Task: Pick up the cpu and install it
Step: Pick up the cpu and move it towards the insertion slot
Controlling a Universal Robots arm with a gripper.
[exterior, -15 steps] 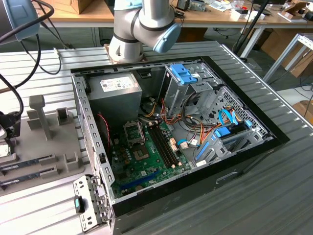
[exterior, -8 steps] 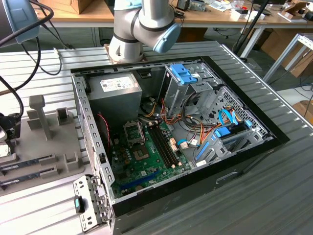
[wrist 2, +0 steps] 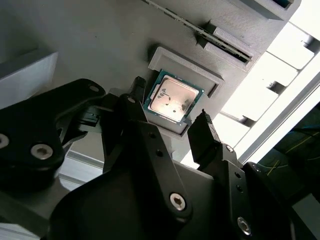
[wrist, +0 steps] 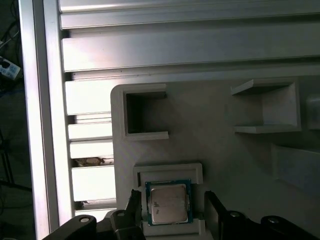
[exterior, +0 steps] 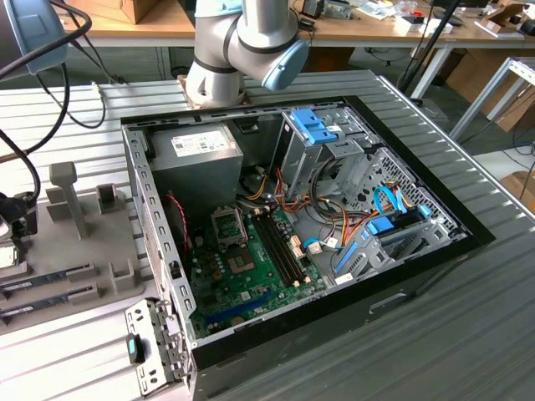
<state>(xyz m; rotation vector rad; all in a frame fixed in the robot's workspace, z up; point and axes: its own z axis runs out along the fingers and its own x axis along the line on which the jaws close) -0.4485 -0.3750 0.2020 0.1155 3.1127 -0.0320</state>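
The cpu [wrist 2: 172, 97], a small flat square chip with a pale silvery top, lies in a shallow recess of a grey holder block [wrist 2: 100, 45]. It is also in the first wrist view, as the cpu [wrist: 168, 202] seated in the holder block [wrist: 215, 115]. My gripper [wrist 2: 170, 112] hangs just above it, open. One black finger [wrist 2: 134, 102] stands on one side of the chip and the other finger [wrist 2: 204, 131] on the opposite side, neither touching it. In the first wrist view the gripper [wrist: 172, 207] straddles the chip the same way. In the exterior view the motherboard's socket [exterior: 229, 224] sits inside the open computer case [exterior: 418, 259].
The green motherboard [exterior: 251, 271] lies in the case beside the grey power supply box [exterior: 196, 154] and a drive cage with blue clips [exterior: 322, 125]. Memory sticks [exterior: 46, 280] rest on the grey fixture [exterior: 84, 209] at the exterior view's left. Ribbed aluminium table [wrist: 75, 100] surrounds the holder.
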